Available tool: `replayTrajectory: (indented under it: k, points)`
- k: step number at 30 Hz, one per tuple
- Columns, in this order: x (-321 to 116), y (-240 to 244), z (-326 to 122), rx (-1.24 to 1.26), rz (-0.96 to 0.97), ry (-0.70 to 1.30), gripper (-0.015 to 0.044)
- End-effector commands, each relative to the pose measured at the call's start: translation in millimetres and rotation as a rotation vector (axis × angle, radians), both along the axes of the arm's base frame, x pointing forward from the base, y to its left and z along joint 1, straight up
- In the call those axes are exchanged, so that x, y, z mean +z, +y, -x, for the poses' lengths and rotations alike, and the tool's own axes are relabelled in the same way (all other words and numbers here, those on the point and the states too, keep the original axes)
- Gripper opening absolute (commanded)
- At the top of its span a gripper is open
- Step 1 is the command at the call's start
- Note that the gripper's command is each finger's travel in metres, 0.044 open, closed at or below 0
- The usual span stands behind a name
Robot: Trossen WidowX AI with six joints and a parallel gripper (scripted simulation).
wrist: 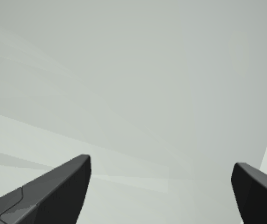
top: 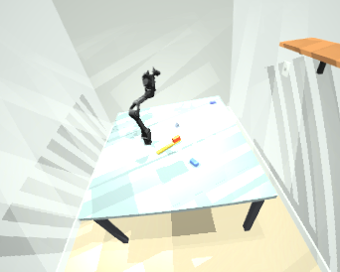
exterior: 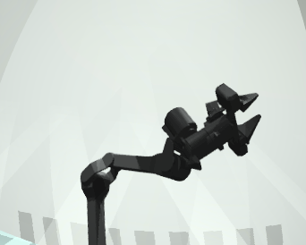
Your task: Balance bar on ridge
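A yellow bar [top: 165, 149] is on the table in the top view, its far end close to a small red and orange block [top: 176, 139] that looks like the ridge. Whether they touch, or whether that end is raised, is too small to tell. My gripper [top: 157, 70] [exterior: 259, 105] [wrist: 162, 168] is open and empty, raised high above the table and pointing out and upward, far from the bar. The wrist view shows only the two fingers and plain wall; neither bar nor ridge shows there or in the exterior view.
On the table [top: 112, 199] [exterior: 7, 239], a blue block [top: 194, 163] lies nearer the front than the bar. A small grey-blue piece [top: 177, 125] lies behind the red block, and another blue piece [top: 213, 102] is near the far right corner. An orange shelf [top: 316, 49] is on the right wall.
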State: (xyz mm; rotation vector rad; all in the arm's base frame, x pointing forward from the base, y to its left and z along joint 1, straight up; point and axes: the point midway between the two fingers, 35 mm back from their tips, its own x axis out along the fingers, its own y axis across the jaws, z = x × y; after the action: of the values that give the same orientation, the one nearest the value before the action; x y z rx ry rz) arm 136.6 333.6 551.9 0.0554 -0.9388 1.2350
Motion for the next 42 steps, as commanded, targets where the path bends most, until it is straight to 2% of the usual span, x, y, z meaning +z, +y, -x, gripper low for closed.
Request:
replayTrajectory:
  k: [1, 13, 22, 32, 42]
  points:
    - [-11.2, -1.1, -23.6, -0.025, 0.042, 0.099, 0.0315]
    - [-61.8, -17.1, -108.7, -0.102, 0.162, 0.531, 0.0315]
    - [-108.1, -46.6, -165.5, -0.177, 0.179, 0.899, 0.0315]
    - [-162.8, -96.3, -214.0, -0.285, 0.103, 1.313, 0.0315]
    - [-214.9, -157.6, -242.3, -0.41, -0.073, 1.691, 0.0315]
